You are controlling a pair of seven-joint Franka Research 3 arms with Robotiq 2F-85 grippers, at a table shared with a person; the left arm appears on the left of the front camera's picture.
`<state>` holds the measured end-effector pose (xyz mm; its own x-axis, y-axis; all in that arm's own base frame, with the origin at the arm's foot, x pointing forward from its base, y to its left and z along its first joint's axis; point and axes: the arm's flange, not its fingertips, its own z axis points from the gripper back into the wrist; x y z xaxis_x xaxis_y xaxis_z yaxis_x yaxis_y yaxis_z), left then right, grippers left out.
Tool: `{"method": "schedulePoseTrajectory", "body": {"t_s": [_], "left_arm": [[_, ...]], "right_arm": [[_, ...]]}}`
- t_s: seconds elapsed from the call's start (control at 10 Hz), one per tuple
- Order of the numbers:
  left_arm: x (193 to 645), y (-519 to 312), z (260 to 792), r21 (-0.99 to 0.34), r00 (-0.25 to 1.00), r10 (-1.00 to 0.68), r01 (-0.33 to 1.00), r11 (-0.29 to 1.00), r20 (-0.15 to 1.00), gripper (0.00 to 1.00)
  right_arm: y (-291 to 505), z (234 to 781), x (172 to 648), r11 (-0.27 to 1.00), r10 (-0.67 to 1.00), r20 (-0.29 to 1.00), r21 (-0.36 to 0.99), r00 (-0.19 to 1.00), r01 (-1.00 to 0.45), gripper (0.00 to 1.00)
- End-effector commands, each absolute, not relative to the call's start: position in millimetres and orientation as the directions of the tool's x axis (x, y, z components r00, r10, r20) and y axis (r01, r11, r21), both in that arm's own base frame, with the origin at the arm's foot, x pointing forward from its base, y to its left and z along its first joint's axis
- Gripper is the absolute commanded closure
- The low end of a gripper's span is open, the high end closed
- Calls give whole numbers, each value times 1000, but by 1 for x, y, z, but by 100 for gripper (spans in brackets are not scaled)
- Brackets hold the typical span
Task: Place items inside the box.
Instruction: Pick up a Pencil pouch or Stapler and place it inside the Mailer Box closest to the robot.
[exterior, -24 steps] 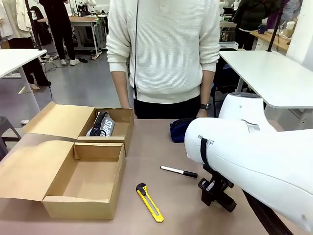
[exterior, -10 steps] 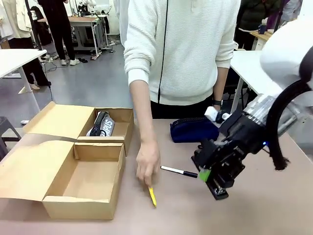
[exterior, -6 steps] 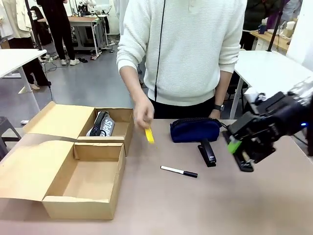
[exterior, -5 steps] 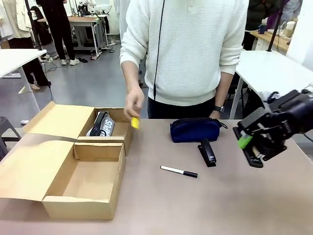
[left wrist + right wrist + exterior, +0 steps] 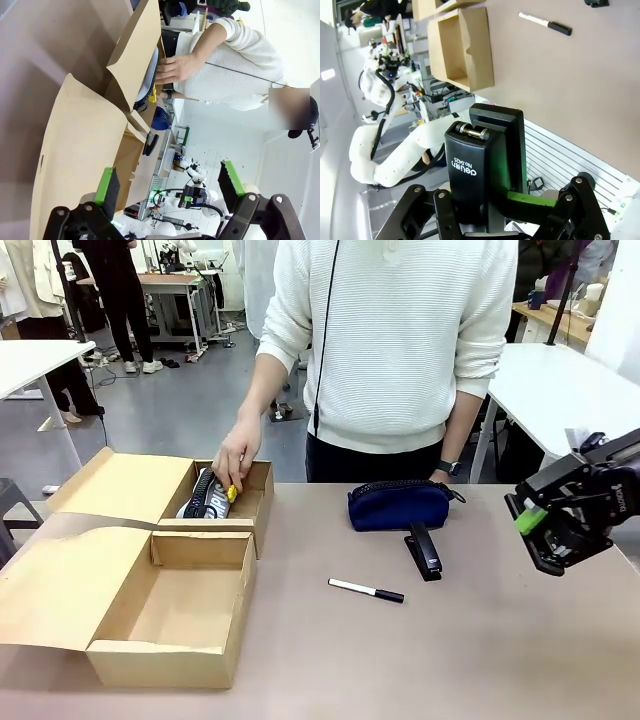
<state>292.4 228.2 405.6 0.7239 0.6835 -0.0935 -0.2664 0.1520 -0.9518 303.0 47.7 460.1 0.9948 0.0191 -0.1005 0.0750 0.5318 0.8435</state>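
The right gripper (image 5: 546, 538) hangs at the table's right edge, clamped on a black stapler (image 5: 487, 165), well apart from the cardboard box (image 5: 165, 665), where the person's hand (image 5: 236, 458) grips the yellow utility knife (image 5: 232, 493) over the far compartment. Best to carry the stapler high over the marker (image 5: 366, 590) and let go low inside the empty near compartment.
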Motion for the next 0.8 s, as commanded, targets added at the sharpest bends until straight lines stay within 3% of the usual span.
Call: {"method": "schedulePoseTrajectory", "body": {"t_s": [0.0, 0.7], "left_arm": [[290, 229, 406, -954, 736, 672, -250, 164, -77, 0], [290, 229, 406, -954, 736, 672, -250, 164, -77, 0]], "right_arm": [[111, 433, 265, 543, 97, -47, 840, 994, -14, 87], [376, 424, 297, 524, 312, -177, 851, 934, -14, 87]]}}
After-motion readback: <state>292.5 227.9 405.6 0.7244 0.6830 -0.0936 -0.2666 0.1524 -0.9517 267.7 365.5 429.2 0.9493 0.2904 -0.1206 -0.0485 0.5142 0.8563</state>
